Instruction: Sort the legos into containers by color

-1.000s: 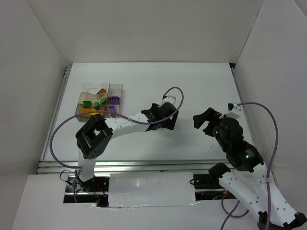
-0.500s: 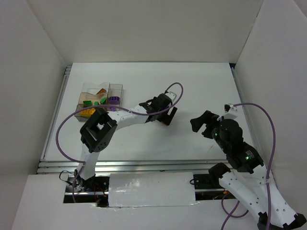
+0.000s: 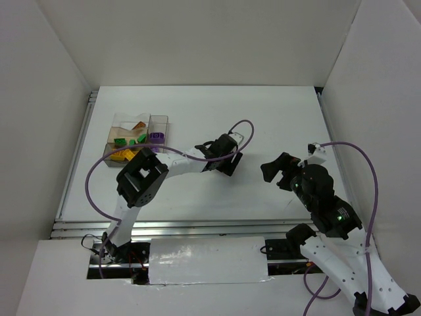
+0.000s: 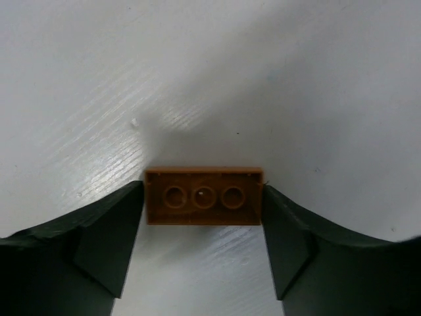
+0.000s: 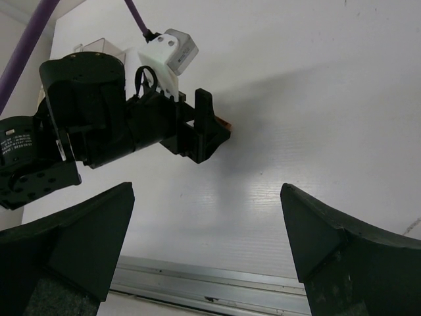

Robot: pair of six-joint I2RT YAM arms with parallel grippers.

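Observation:
An orange lego [image 4: 202, 196] lies underside up on the white table, its three round tubes showing. My left gripper [image 4: 202, 205] is closing on it, one dark finger [image 4: 118, 224] at each short end. From above, the left gripper [image 3: 225, 160] sits mid-table and hides the brick. A sliver of that orange lego [image 5: 225, 122] peeks out beside the left fingers in the right wrist view. The clear containers [image 3: 159, 119] at the back left hold green [image 3: 122, 141], orange-yellow [image 3: 119, 155], purple [image 3: 156, 136] and brownish [image 3: 139, 125] legos. My right gripper [image 3: 276, 172] hangs open and holds nothing.
A purple cable [image 3: 240, 125] loops over the left wrist. White walls enclose the table on three sides. A metal rail [image 5: 210, 286] runs along the near edge. The left arm's elbow [image 3: 140, 179] sits between the bins and its gripper.
The left gripper's jaws have narrowed around the orange lego, and the left elbow has swung right. The right gripper has shifted slightly toward the near left.

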